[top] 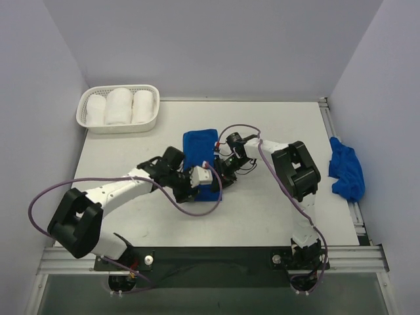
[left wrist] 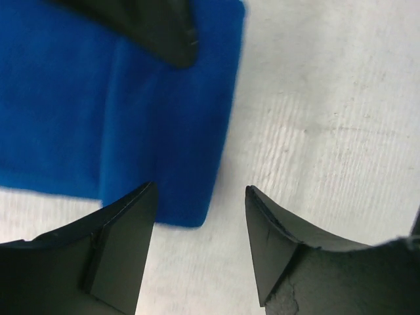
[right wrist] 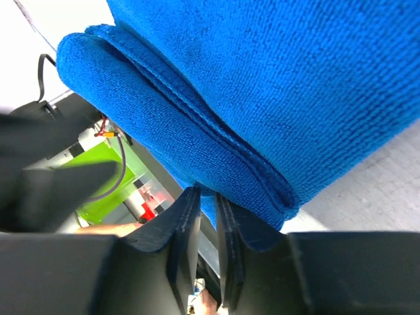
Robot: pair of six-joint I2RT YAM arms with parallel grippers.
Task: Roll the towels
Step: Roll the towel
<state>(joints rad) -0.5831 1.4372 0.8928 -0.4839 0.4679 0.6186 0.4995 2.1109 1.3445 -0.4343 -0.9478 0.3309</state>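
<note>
Black fingers of the left gripper (left wrist: 197,197) fill the bottom of its wrist view. They are spread well apart and hold nothing, and their bases are cut off by the frame. One tip sits over the near corner of a bright blue folded towel (left wrist: 131,111). The other sits over the bare, pale table (left wrist: 328,131). At the upper edge of that view a dark blurred shape (left wrist: 164,33) overlaps the cloth. It may be a finger of the other arm, but it is too soft to make out.

From the right wrist, the right gripper (right wrist: 205,197) shows its two fingers pressed almost together, pinching a layered edge of the same towel. Blue cloth fills most of that picture, and the background beside it is a blur.

From above, the folded towel lies near the table's middle. Both wrists meet over its near end and cover that part, so neither pair of fingertips can be seen there. A second, crumpled towel (top: 346,168) lies in a heap at the table's right edge, well apart from both grippers. A white basket (top: 118,126) at the far left corner holds three white rolls (top: 119,106) side by side.
</note>
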